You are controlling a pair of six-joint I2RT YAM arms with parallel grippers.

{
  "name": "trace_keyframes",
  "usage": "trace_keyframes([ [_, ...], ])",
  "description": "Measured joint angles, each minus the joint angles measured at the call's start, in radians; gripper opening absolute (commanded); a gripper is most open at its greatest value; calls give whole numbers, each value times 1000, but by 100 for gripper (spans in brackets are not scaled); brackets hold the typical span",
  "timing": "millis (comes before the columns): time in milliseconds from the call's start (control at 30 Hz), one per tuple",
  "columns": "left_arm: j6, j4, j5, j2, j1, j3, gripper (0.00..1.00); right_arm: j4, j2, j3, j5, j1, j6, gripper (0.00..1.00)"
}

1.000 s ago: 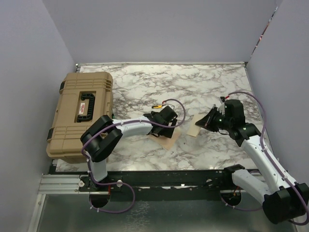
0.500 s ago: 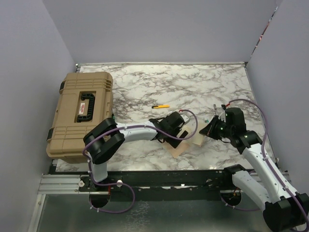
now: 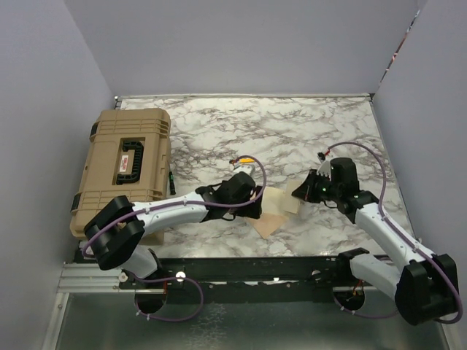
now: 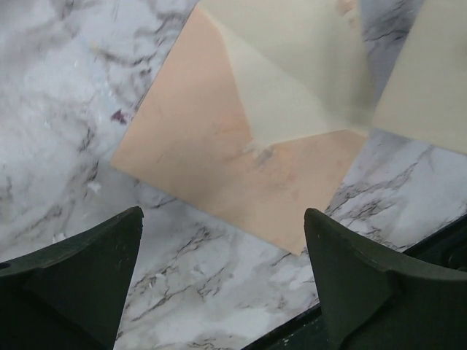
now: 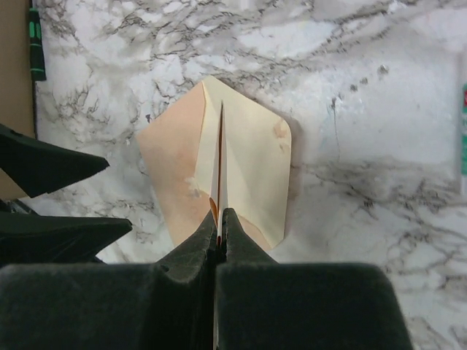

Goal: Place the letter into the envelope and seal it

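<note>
Two papers are found at the lower middle of the top view, on the marble table (image 3: 306, 124), between the two grippers. From above, only a pale patch and a tan corner below it can be told, and the fingers are hidden by the arms' own bodies.

More is shown in the left wrist view. The envelope (image 4: 190, 160) lies flat on the table as a peach-tan sheet, turned like a diamond, with faint darker marks near its middle. Its upper right part is its open flap, whose cream inside is turned up. The left gripper (image 4: 222, 215) is spread wide above the lower corner of the envelope, and nothing is held between its fingers.

In the right wrist view the right gripper (image 5: 220, 217) is pressed closed on a thin edge of the letter. This edge is seen edge-on as a reddish line running up from the fingertips. Cream paper spreads on both sides of the line, and the envelope shows to its left. Whether the letter's edge is already inside the envelope cannot be told.

A tan case (image 3: 124, 168) at the left of the frame is shown by the top view and, in part, by the right wrist view.
</note>
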Motion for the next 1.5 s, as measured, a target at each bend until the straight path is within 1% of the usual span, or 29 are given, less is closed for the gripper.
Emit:
trace_keyframes([
  [67,-100,-10,5,-13,7,-66,92,57,47,0,-23,0,-36,1],
  [167,-168,-24,24,-14,24,-104,92,106,119,2,-30,0,-87,1],
  [333,-258,-37,82,-14,74,-127,92,106,236,38,-27,0,-154,1],
  [467,-306,-37,140,-14,118,-132,92,105,292,50,-33,0,-175,1],
  [667,-324,-36,201,10,158,-126,92,104,300,46,-69,10,-177,1],
  [933,-317,-5,275,113,177,-37,90,110,295,-1,-121,39,-152,1],
  [1067,-315,6,299,144,177,-10,88,121,320,-11,-143,45,-101,1],
  [1333,-315,18,312,150,177,-10,87,169,424,-15,-182,45,36,1],
  [1500,-315,21,312,150,177,-11,86,169,462,-15,-197,45,74,1],
])
